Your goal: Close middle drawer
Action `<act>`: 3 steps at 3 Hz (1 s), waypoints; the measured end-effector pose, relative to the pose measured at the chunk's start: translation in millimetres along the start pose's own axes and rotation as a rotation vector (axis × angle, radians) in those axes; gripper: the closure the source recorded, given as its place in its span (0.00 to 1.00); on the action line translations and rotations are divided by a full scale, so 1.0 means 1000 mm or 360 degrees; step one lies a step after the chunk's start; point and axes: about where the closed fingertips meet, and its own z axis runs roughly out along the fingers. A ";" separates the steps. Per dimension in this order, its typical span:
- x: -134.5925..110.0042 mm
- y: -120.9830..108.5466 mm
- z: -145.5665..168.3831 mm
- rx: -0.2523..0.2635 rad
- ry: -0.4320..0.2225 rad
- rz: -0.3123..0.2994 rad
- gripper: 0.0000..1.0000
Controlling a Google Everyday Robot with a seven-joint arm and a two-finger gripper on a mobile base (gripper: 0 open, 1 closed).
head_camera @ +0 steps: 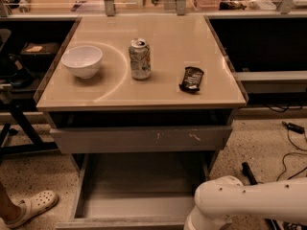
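At the lower right edge of the view, only a smooth white arm is seen. The gripper itself lies out of sight beyond the bottom of the picture, so whether it is spread or pressed together cannot be told. Just left of that arm the middle drawer is found pulled well out, its plain grey box interior open to view and bare, its flat handleless front at the very bottom edge. Above and beyond it sits the upper drawer front, matte grey with small white scratch marks, pulled partly out under the worktop. The step in hand is judged to be the approach to the drawer's front face, with the closing push not yet made. It would be done best if contact is placed near the middle of the wide front, so that the box is driven straight along its runners and not skewed. With no handle to hold, a flat, steady press is called for. On the glossy beige worktop, farther from the arm, a rounded white bowl, a cylindrical metal can and a dark crinkled snack bar are set well apart. The can, being tall, is thought likely to wobble if the drawer is slammed.
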 end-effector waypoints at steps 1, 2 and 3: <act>-0.011 -0.014 0.013 0.0007 -0.0036 0.0025 1.00; -0.022 -0.028 0.019 0.0021 -0.0043 0.0026 1.00; -0.033 -0.041 0.025 0.0013 -0.0047 0.0016 1.00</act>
